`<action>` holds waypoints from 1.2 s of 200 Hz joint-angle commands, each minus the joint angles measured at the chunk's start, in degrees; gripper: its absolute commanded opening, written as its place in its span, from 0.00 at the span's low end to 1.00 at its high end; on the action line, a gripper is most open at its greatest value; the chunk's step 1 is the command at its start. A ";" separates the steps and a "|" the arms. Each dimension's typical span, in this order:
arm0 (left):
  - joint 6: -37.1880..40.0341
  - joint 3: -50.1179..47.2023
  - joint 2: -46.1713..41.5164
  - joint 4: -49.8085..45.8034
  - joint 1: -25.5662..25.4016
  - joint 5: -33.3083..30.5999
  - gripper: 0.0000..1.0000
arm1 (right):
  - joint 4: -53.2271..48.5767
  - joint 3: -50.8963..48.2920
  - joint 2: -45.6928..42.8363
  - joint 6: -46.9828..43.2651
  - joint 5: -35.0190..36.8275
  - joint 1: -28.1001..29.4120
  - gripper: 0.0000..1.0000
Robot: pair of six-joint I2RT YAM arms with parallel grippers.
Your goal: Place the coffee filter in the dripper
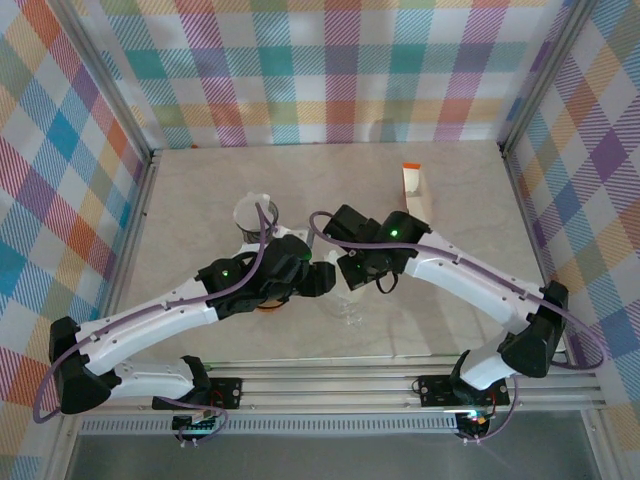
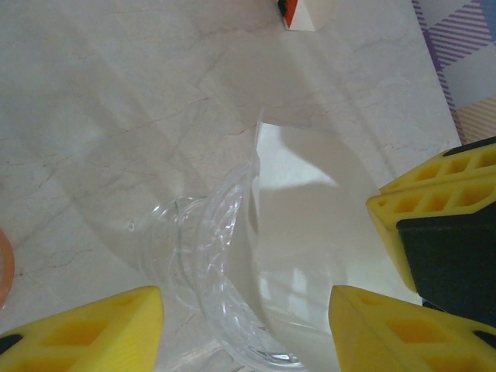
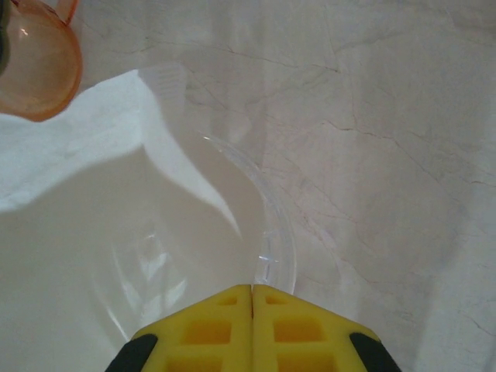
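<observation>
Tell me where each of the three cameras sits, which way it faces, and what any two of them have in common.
Top external: above and behind the bases, looking down on the marble table; left arm and right arm meet mid-table.
Left wrist: on the left arm, looking down between its open yellow left fingers at the clear plastic dripper and white paper filter.
Right wrist: on the right arm, looking down past its shut yellow right fingers onto the filter.
Shared: both wrist views show dripper and filter.

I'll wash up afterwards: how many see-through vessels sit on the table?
3: a clear dripper mid-table, an orange cup beside it under the left arm, and a clear cup beyond that arm. The arms may hide others.
</observation>
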 commanded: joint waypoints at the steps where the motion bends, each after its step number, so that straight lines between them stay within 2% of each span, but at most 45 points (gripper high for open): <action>1: -0.81 -1.11 -1.30 -0.70 0.53 -0.55 0.59 | -1.20 0.57 0.94 -0.38 3.49 1.50 0.00; 51: -1.31 -2.92 -1.28 -0.28 0.58 0.45 0.48 | -0.81 0.43 1.43 0.03 3.77 2.24 0.01; 103: -1.13 -3.26 -2.13 -2.20 0.58 -0.33 0.45 | 0.42 -1.08 1.15 0.29 3.84 2.58 0.05; 150: -0.84 -3.81 -1.03 -2.22 0.49 1.53 0.40 | 0.93 -1.88 0.77 0.47 4.04 2.57 0.09; 199: -0.51 -3.83 0.28 -2.04 0.23 2.53 0.38 | 1.74 -1.53 -1.35 0.23 5.40 2.59 0.24; 240: -0.53 -3.65 0.58 -1.94 0.14 2.29 0.38 | 2.19 -0.71 -2.05 -1.57 2.99 1.92 0.55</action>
